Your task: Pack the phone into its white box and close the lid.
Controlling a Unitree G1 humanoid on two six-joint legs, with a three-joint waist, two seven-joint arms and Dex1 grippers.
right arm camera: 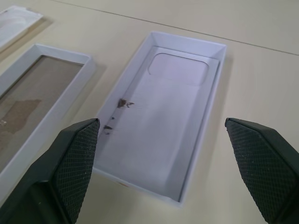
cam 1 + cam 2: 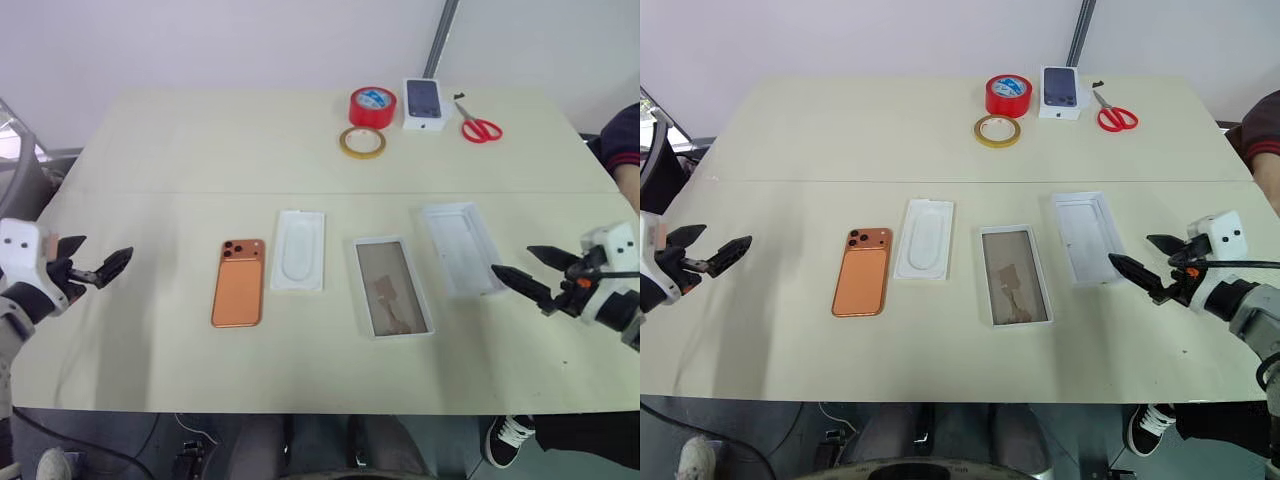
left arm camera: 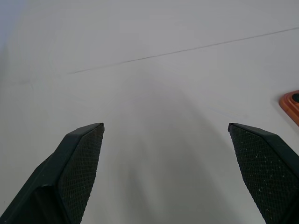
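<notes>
The copper-orange phone [image 2: 239, 282] lies back up on the table, left of centre, camera cluster at its far end. The white box [image 2: 385, 270], with a tan floor, lies right of centre. Just to its right the all-white lid [image 2: 461, 248] rests with its hollow side up. My left gripper [image 2: 108, 245] hovers open near the table's left edge, well apart from the phone, whose corner [image 3: 292, 103] shows in the left wrist view. My right gripper [image 2: 510, 258] is open and empty just right of the lid [image 1: 168, 126], pointing at it, with the box [image 1: 37, 93] beyond.
A flat white insert [image 2: 299, 250] with an oblong recess lies between phone and box. At the far edge sit a red tape roll [image 2: 372, 106], a tan tape ring [image 2: 361, 142], a small white carton [image 2: 425, 104] and red scissors [image 2: 478, 126]. A person's sleeve [image 2: 622, 140] is at the right.
</notes>
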